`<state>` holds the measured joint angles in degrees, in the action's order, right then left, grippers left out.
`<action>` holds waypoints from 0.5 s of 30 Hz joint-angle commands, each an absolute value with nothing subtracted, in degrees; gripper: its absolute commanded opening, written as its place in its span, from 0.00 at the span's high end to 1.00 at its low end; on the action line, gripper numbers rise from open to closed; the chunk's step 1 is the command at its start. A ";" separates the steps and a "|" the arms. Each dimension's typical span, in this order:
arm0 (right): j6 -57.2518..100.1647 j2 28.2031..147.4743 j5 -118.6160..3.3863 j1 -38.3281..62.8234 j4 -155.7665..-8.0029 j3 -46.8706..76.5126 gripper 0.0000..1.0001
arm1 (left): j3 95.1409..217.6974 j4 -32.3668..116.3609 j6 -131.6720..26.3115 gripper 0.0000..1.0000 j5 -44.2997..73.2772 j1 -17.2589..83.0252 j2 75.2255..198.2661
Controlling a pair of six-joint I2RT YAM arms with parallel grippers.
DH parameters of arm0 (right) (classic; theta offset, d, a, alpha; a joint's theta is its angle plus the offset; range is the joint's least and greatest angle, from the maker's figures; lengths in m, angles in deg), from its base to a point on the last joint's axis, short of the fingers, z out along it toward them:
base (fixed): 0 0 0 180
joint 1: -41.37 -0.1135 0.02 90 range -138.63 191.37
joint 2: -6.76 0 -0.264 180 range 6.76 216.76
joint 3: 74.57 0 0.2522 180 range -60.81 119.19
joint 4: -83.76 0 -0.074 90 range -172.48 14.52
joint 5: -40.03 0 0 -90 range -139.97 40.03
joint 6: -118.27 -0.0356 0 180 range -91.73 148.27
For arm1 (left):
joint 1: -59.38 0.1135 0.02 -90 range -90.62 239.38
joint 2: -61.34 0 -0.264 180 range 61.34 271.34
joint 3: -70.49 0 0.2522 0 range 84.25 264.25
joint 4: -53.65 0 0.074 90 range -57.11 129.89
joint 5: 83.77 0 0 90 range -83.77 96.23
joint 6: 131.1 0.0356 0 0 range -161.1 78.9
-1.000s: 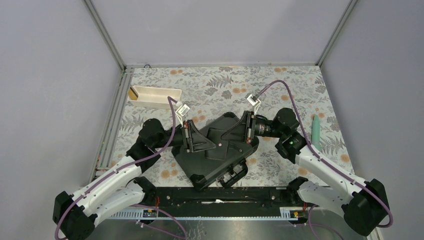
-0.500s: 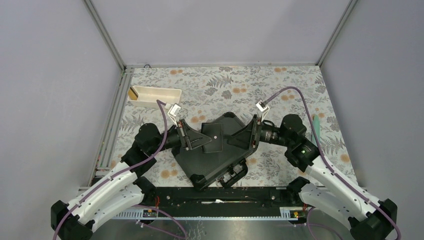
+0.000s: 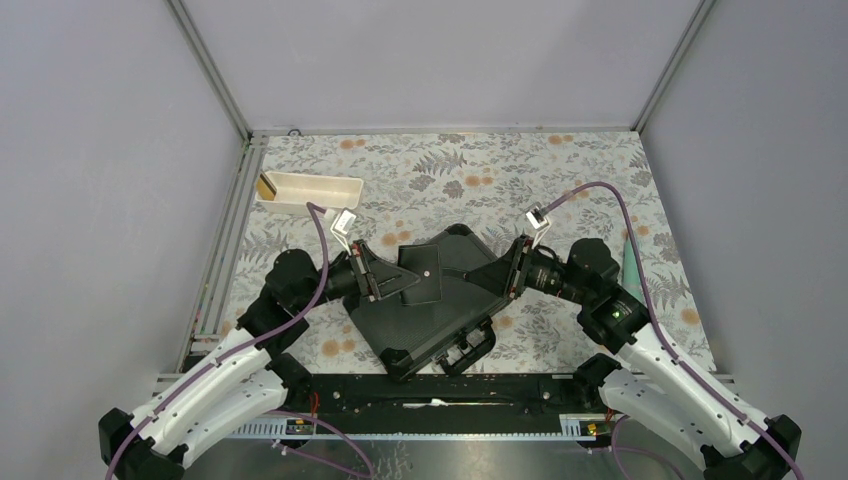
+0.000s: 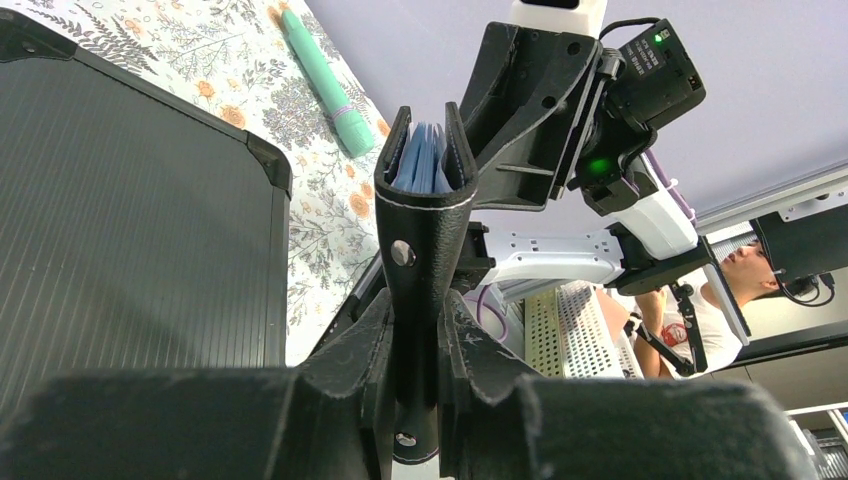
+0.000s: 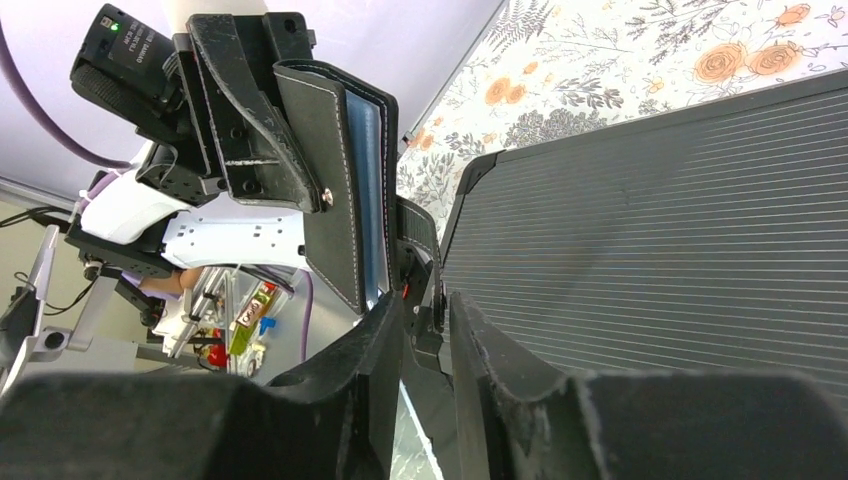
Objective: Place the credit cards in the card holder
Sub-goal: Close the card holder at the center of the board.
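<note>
The card holder [image 3: 421, 272], a black folding wallet with a snap tab, is held flat, its broad face up, above the black hard case. My left gripper [image 3: 398, 283] is shut on its left part. In the left wrist view the holder [image 4: 425, 205] rises between my fingers, its grey-blue pockets [image 4: 420, 165] slightly spread at the top. My right gripper [image 3: 497, 272] is a short way to its right, jaws around the end of its snap tab. The right wrist view shows the holder [image 5: 335, 170] side-on. A yellowish card [image 3: 266, 185] stands at the tray's left end. No other card shows.
A large black hard case [image 3: 440, 315] with a handle lies under both grippers on the floral cloth. A long white tray [image 3: 310, 193] is at the back left. A green pen [image 3: 632, 262] lies at the right, also in the left wrist view [image 4: 325, 85].
My right gripper has drawn back to the right. My left gripper has shifted slightly left with the holder still in it.
</note>
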<state>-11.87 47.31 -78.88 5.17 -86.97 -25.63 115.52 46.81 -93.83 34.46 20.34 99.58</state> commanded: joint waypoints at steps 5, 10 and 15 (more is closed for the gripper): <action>-10.88 47.93 -77.90 5.08 -86.98 -25.57 0.78 | 115.98 49.65 -94.08 1.00 33.50 20.65 98.62; -10.83 48.20 -78.34 5.10 -87.06 -25.50 0.93 | 116.00 49.40 -93.92 1.00 33.27 20.73 98.65; -10.64 48.16 -78.83 5.12 -87.06 -25.07 1.00 | 116.06 48.48 -93.22 1.00 32.53 20.71 98.74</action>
